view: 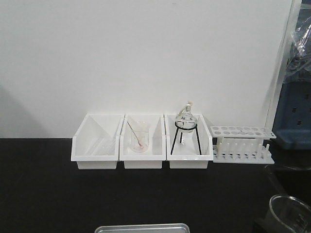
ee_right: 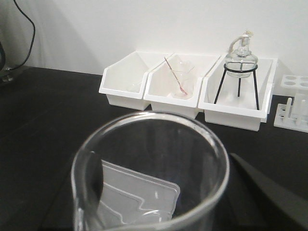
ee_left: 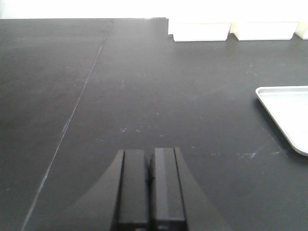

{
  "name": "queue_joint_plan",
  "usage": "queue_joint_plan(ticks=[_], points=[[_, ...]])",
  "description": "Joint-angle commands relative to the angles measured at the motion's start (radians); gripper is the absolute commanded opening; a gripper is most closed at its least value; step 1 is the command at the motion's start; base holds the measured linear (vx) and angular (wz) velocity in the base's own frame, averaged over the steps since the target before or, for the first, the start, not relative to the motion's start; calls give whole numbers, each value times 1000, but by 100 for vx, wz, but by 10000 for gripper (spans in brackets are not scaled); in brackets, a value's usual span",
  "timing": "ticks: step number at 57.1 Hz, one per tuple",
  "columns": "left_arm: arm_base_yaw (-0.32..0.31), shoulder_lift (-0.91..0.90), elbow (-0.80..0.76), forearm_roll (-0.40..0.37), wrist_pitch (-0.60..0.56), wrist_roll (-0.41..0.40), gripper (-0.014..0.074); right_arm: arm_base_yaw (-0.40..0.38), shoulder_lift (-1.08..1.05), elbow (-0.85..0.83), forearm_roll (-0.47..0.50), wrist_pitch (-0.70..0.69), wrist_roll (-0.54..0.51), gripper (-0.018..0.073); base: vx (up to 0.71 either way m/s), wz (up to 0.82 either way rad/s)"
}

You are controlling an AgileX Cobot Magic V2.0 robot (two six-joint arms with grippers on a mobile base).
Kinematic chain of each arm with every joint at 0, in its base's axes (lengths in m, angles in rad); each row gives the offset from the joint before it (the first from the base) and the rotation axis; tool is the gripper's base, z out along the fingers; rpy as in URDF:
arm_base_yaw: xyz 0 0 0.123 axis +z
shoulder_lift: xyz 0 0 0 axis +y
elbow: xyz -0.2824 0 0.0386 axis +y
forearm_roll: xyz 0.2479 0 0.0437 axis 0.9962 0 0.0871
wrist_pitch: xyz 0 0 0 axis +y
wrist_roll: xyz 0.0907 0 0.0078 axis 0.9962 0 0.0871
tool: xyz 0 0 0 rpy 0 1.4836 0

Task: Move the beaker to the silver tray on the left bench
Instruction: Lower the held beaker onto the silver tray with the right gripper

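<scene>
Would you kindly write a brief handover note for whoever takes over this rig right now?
The left hand is shut and empty, low over the left bench; the silver tray lies at the right of its view.
The right hand appears shut on the beaker, off the tray's right end and not yet over it.
Done: the beaker is in hand.
Left: carry it over the silver tray, set it down upright, then release.
</scene>
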Motion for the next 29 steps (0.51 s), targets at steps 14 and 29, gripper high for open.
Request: queue_joint_plan(ticks=[14, 29], points=[[-6, -16, 28, -3, -78, -6, 1, -5, 369, -97, -19, 20, -112, -4, 0, 0], [-6, -16, 28, -3, -78, -6, 1, -5, 720, -321, 174, -293, -481, -4, 0, 0]])
